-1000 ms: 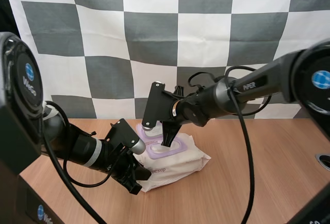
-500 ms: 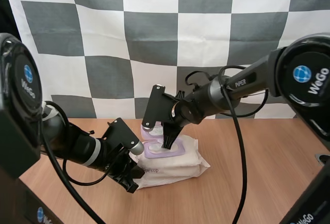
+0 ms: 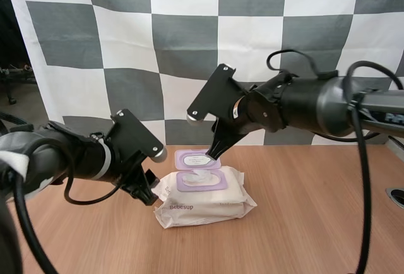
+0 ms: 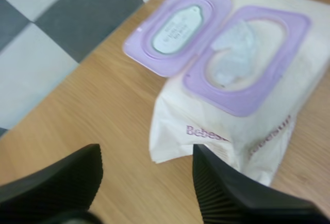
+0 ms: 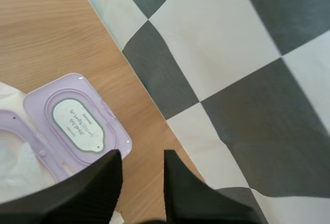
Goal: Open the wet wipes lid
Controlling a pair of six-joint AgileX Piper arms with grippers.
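High view, table (image 3: 315, 223): wooden, with the pack of wet wipes (image 3: 208, 206) lying near its middle.
left gripper (image 3: 150, 192): to the left of the pack, at its near left corner; whether it touches cannot be told. Its fingers (image 4: 56, 182) stand wide apart with nothing between them.
pack of wet wipes: flat on the table, white, with a purple frame on its top face.
opening (image 3: 201, 178): uncovered, with a wipe showing inside the frame.
lid (image 3: 197, 158): purple, folded back flat beyond the pack's far edge, inner face up.
right gripper (image 3: 214, 154): well above the lid, pointing down. Its fingers (image 5: 98, 188) are a narrow gap apart and hold nothing.
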